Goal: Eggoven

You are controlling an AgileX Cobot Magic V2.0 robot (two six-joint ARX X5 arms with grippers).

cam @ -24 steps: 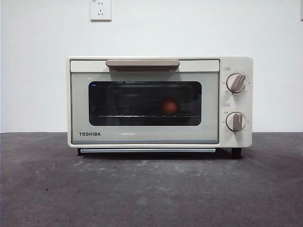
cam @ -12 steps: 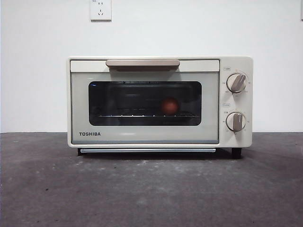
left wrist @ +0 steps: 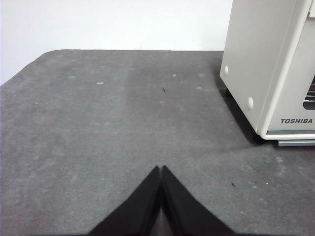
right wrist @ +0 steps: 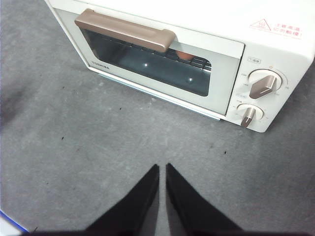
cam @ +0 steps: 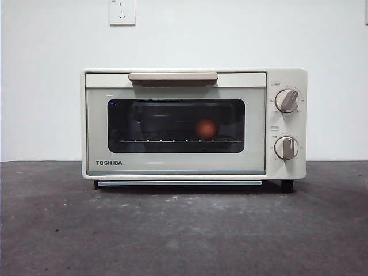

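Inside, the egg point(cam: 206, 128) sits on the rack of the shut TOSHIBA toaster oven point(cam: 194, 124). Left claw point(left wrist: 161, 169) pressed together, empty. Right claw point(right wrist: 162, 168) nearly together, empty, above the counter point(right wrist: 98, 147).

The word TOSHIBA point(cam: 108, 163) is in dark letters on the toaster oven point(cam: 194, 123) door, at about 7 o'clock from the glass. A red warning triangle sign point(right wrist: 260, 23) sits on the oven's top. The tiny marks around the knobs are too small to read.

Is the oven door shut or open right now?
Shut. The door sits flush with the toaster oven front, handle up top; the egg shows through the glass on the rack inside.
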